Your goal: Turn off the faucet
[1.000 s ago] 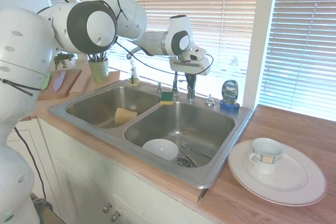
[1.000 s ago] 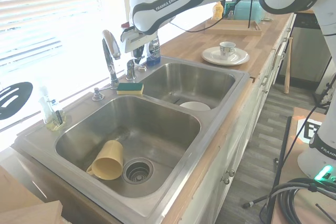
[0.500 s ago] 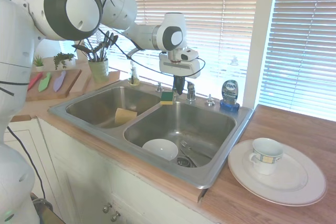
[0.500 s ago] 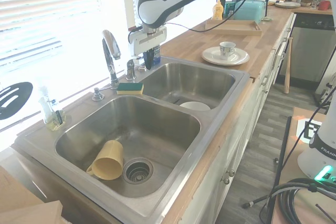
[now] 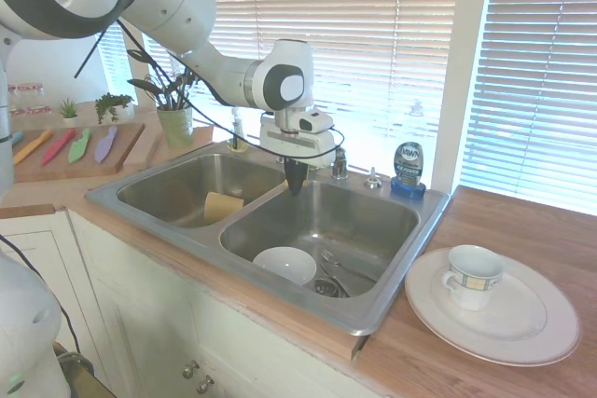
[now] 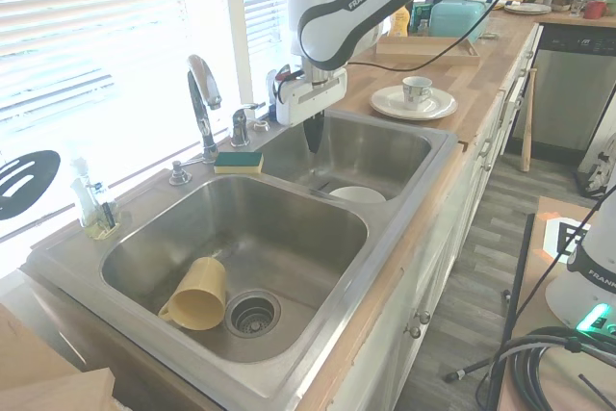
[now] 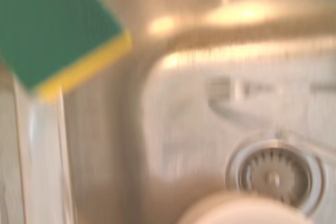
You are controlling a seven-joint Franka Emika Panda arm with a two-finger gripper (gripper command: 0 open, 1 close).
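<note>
While the gripper point(image 6: 313, 138) hangs at centre frame with jaws pressed together on nothing, over the right basin of the steel sink point(image 6: 289, 329), a sideways swing could clip the chrome faucet point(image 6: 202, 103) at upper left or its stubby lever point(image 6: 240, 127). Nearby lie a soft green-and-yellow sponge point(image 6: 238, 162) and a smooth white bowl point(image 6: 357, 194).

White arm stretched out level, wrist bent straight down — pincer point(image 5: 296, 181) point(image 6: 312, 139) pointing down, fingers pressed together, holding nothing.
</note>
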